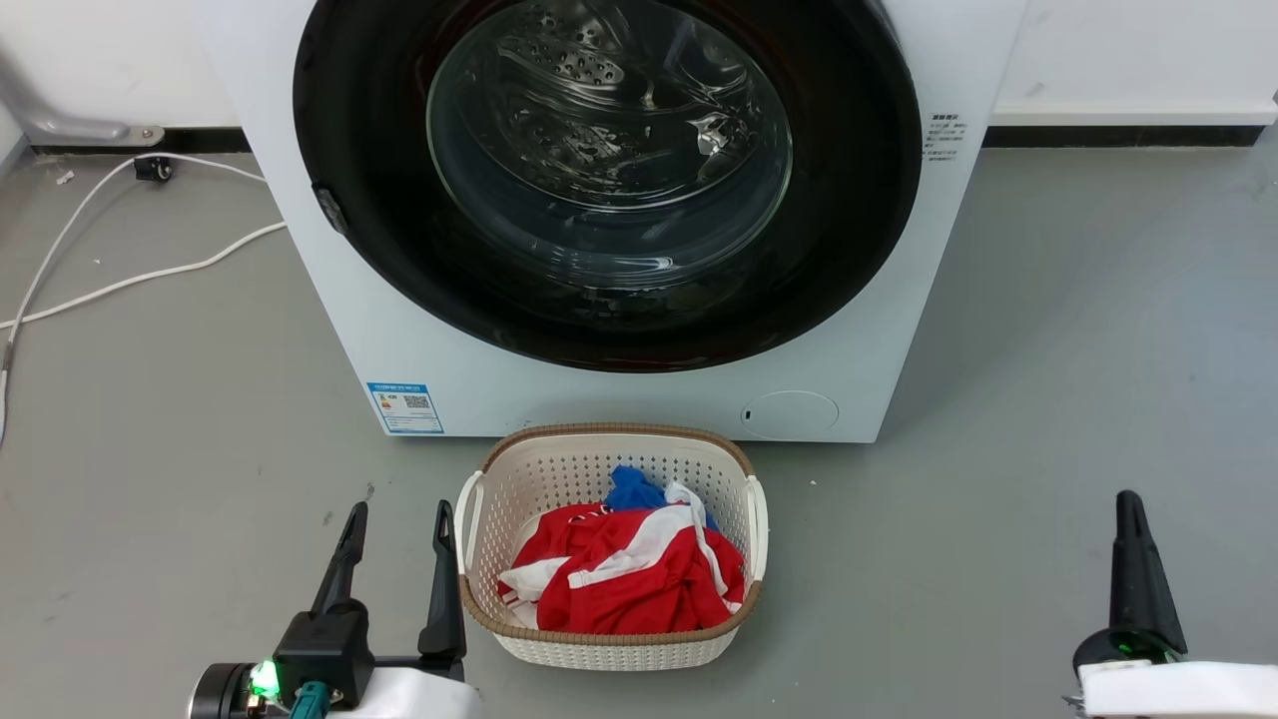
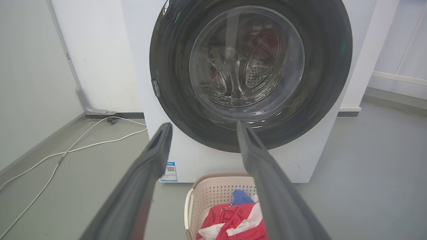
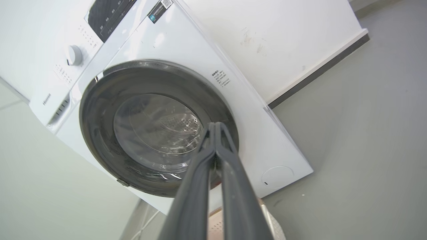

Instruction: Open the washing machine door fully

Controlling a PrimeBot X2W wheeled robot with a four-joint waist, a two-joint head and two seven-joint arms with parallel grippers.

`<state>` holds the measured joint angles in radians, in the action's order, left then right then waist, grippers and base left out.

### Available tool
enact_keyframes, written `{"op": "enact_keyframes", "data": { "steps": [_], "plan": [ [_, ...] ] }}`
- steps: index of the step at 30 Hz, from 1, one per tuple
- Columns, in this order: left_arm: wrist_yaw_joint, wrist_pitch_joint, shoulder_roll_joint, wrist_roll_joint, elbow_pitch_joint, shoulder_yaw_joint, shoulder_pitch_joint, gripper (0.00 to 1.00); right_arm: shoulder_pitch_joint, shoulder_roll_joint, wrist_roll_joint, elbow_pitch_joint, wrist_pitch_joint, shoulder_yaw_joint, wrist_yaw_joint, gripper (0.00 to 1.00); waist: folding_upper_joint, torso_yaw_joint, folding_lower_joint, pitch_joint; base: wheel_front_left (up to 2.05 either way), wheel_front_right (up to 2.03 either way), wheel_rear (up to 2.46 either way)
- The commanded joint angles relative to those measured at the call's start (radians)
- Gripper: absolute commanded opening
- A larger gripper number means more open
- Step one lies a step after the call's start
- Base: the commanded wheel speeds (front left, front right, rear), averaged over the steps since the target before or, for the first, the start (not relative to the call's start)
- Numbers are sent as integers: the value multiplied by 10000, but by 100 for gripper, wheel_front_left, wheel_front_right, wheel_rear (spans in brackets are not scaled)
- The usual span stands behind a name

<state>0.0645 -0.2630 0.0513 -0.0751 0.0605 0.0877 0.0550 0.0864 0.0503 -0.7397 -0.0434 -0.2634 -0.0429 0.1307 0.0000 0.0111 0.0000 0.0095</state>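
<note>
Two things worry me here. The very large round glossy black washing machine door [image 1: 609, 150], with its clear glass bowl, sits shut flat against the front of the big white front-loading washing machine [image 1: 329, 330]. Both grippers are well back from it. The left gripper [image 1: 399, 511] hangs low with its fingers spread wide and empty, and the right gripper [image 1: 1129, 504] is pinched together on nothing. First, that slick rim gives little to hook besides a small grey tab [image 1: 329, 210] on its left edge, so I reckon fingers could slide off. Second, the white perforated plastic laundry basket [image 1: 599, 649] of red clothes stands on the grey floor [image 1: 1048, 419] just in front of the machine, under the door, so a reaching arm could knock it. The white cables [image 1: 150, 275] on the floor to the left might snag the wheels too.
</note>
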Motion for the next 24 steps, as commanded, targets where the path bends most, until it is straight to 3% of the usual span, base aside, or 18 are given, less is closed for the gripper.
{"op": "enact_keyframes", "data": {
  "steps": [1,7,13,17,24],
  "plan": [
    [7,-28,-14,-18,12,-26,71,100,-138,-5,-1028,-127,-21,-33,1,0,0,-8,0,1,0,0,0],
    [-2,-28,-15,-32,51,-20,58,100,-240,-2,-5301,-431,-21,389,1,0,0,2,0,-2,0,0,0],
    [7,-28,-15,-47,71,-28,82,100,-91,4,-8334,115,196,1056,1,0,0,-16,0,-7,0,0,0],
    [21,-28,-15,-33,70,-28,72,100,135,2,-9483,550,1021,888,1,0,0,-29,0,2,0,0,0],
    [107,-28,-15,59,95,-32,42,100,427,-4,-10197,848,2581,358,1,0,0,-23,0,4,0,0,0]
  ]
}}
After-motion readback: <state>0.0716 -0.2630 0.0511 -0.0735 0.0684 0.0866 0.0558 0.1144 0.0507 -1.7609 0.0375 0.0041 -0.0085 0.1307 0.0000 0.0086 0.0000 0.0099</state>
